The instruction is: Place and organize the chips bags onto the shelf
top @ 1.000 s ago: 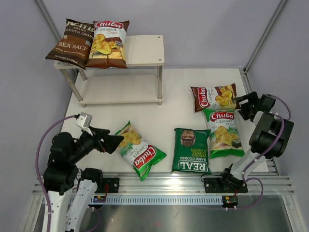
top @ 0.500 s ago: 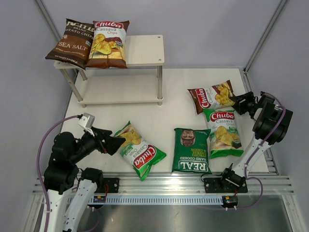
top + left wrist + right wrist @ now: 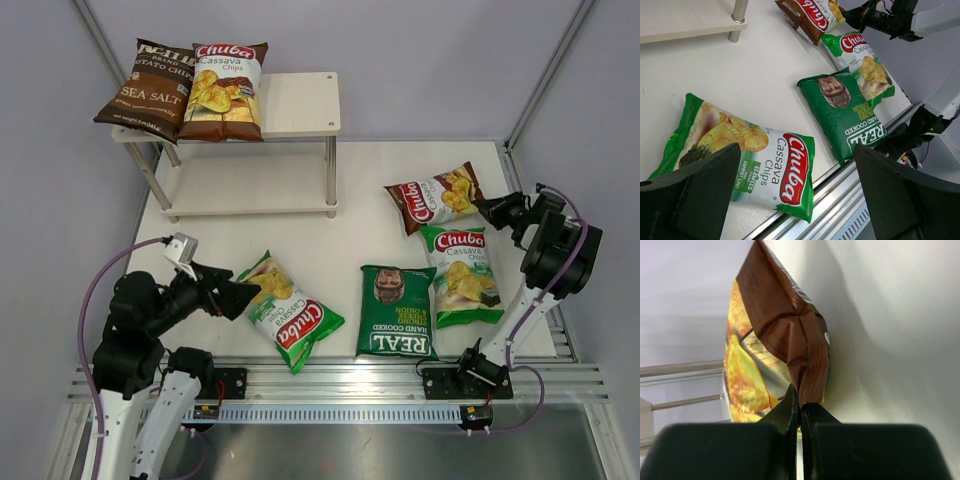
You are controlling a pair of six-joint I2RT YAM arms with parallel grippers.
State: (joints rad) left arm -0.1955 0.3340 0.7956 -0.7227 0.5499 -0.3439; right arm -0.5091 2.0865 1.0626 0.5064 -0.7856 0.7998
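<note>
At R edge of desk point(image 3: 350, 230): brown Chuba bag point(image 3: 432, 197) lies tilted, outer end close to side rail; little room there.
Mid desk: bare strip btwn shelf point(image 3: 300, 100) and the loose bags, the widest open room.
Shelf: far-L corner. Sea Salt bag point(image 3: 150, 88) and shelf Chuba bag point(image 3: 225, 90) lie side by side, touching, on L part of top board. Sea Salt bag overhangs L edge; R part of board shows bare wood.
Near edge: lt green Chuba bag point(image 3: 285, 310), REAL bag point(image 3: 397, 312) and rt green Chuba bag point(image 3: 462, 275) lie flat in a row. Lt one's corner is near the front rail.
Change vs 1 s ago: brown Chuba bag is turned, outer end swung toward far side, whole bag a bit further L. Other bags and L arm the same.
R hand point(image 3: 799, 400): was spread beside the bag, now fully closed, tips pinching the bag's crimped end seam.
L hand point(image 3: 243, 292): spread to its widest, holds nothing, high over lt green Chuba bag; no contact.
</note>
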